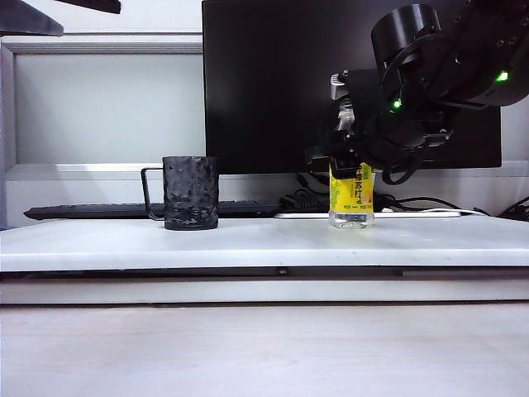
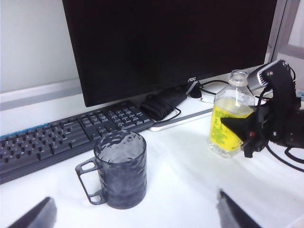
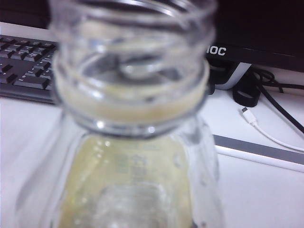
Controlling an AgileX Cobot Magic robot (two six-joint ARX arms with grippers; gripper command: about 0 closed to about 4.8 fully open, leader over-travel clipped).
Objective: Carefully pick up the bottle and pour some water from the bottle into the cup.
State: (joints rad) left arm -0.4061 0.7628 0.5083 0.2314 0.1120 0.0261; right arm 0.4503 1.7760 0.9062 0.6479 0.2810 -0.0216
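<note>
Right pincer [image 2: 242, 127] brackets the upright bottle [image 1: 351, 197], grip unconfirmed, presumably ready for lifting; left pincer [image 2: 135, 211] hangs spread near the cup [image 1: 190, 193] on the worktop [image 1: 264, 244].

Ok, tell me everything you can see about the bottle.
The bottle is small, clear plastic, with a yellow wrap label printed with characters and a bare, capless threaded neck. It stands upright on the white table, to the right of the cup and apart from it, in front of the monitor. Its clear base shows below the label; the water is hard to make out. The right gripper is at its label, dark fingers against the side, seemingly gripping. The open left gripper is off it, near the cup.
</note>
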